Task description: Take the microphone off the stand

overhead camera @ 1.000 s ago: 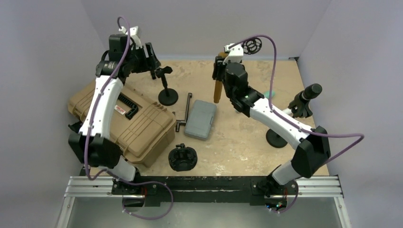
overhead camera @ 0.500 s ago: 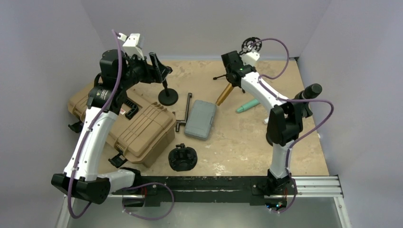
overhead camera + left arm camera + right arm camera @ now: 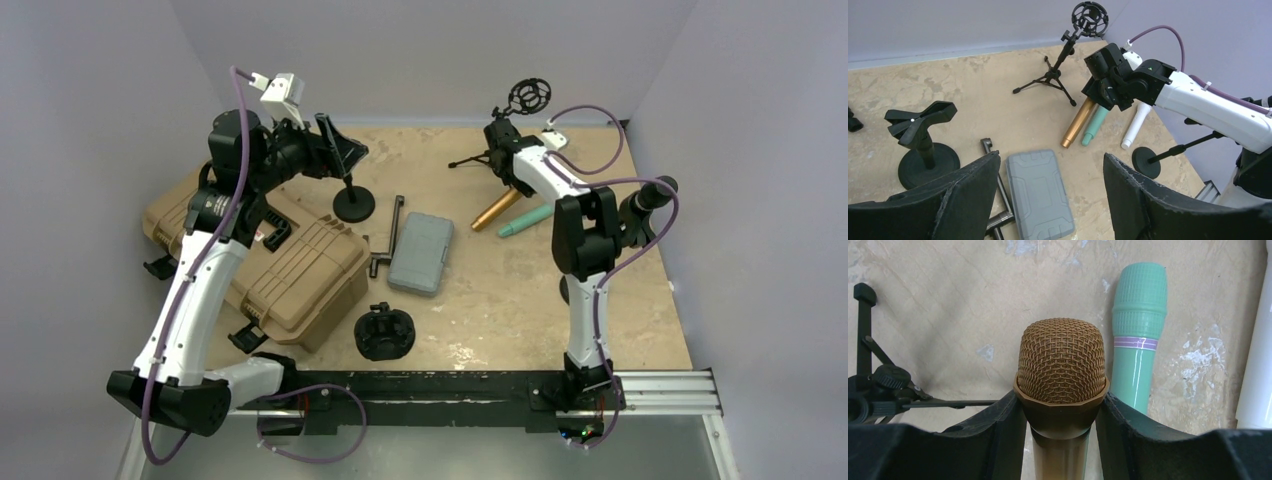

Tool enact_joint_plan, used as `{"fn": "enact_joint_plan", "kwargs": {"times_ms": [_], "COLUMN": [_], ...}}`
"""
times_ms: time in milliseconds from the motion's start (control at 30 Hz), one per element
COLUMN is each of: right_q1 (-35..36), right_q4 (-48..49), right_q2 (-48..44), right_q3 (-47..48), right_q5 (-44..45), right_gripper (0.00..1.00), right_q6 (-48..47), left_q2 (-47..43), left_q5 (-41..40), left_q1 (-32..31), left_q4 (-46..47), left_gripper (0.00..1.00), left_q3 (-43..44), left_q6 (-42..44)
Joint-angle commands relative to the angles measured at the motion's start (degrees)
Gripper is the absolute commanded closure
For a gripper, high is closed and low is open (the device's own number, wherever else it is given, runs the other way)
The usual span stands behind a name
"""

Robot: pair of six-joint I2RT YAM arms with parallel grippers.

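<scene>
Gold microphone (image 3: 1062,365) has been lowered to the tabletop (image 3: 500,290) beside the teal microphone (image 3: 1138,340); removal is judged done. Right fingers (image 3: 993,440) are clamped on it, left fingers (image 3: 958,200) apart.

Light is even and diffuse from overhead, all views bright, no blown highlights. Shadows on the table (image 3: 470,290) are soft and tucked close under objects. Top view a bit soft, low detail. Right wrist: gold microphone (image 3: 1062,367) mesh sharp, right end effector (image 3: 1059,396) dark and blurred up close. Left end effector (image 3: 1051,156) underexposed, near-black.
</scene>
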Motion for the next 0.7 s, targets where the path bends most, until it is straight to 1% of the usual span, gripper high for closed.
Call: {"fn": "enact_joint_plan", "kwargs": {"times_ms": [0, 67, 167, 233, 267, 300, 367, 400, 433, 467, 567, 600, 667], "right_q1": [0.3, 0.2, 0.2, 0.2, 0.1, 0.2, 0.2, 0.2, 0.2, 0.2, 0.3, 0.3, 0.5], "right_q4": [-0.7, -0.8, -0.5, -0.5, -0.7, -1.1, -2.3, -2.6, -2.6, -2.2, -0.3, 1.1, 4.9], "right_q2": [-0.1, 0.4, 1.0, 1.3, 1.6, 1.7, 2.0, 1.8, 1.6, 1.1, -0.4, -1.1, -3.3], "right_q3": [1.3, 1.6, 1.8, 2.0, 2.2, 2.8, 3.6, 3.8, 3.7, 3.3, 2.1, 1.7, -0.1], "right_q5": [4.2, 4.0, 3.3, 2.9, 3.0, 3.3, 3.9, 4.1, 4.2, 4.3, 4.2, 4.2, 3.3], "right_gripper": [0.9, 0.86, 0.77, 0.73, 0.64, 0.58, 0.47, 0.43, 0.41, 0.41, 0.3, 0.26, 0.2], "right_q6": [2.3, 2.4, 2.3, 2.0, 1.9, 1.7, 1.6, 1.4, 1.0, 0.1, -3.2, -6.1, -12.6], "left_q2": [-0.4, -0.1, 0.2, 0.2, 0.2, 0.2, 0.4, 0.6, 0.7, 0.8, 1.1, 1.2, 1.4], "left_q5": [2.7, 3.2, 3.4, 3.3, 3.1, 2.9, 2.7, 2.7, 2.6, 2.5, 2.5, 2.6, 2.9], "left_q1": [0.2, 0.2, 0.2, 0.2, 0.2, 0.2, 0.2, 0.2, 0.2, 0.2, 0.5, 0.6, 1.1], "left_q4": [4.2, 4.3, 4.6, 4.6, 4.5, 4.5, 4.4, 4.4, 4.3, 4.3, 4.1, 4.1, 4.1], "left_gripper": [0.27, 0.27, 0.27, 0.27, 0.27, 0.26, 0.26, 0.26, 0.26, 0.26, 0.25, 0.25, 0.25], "left_q3": [-0.8, -0.8, -1.0, -1.1, -1.1, -1.2, -1.2, -1.2, -1.3, -1.3, -1.2, -1.2, -1.2], "left_q6": [-2.2, -2.4, -2.7, -2.5, -2.4, -2.3, -2.0, -2.0, -1.9, -1.8, -1.7, -1.6, -1.7]}}
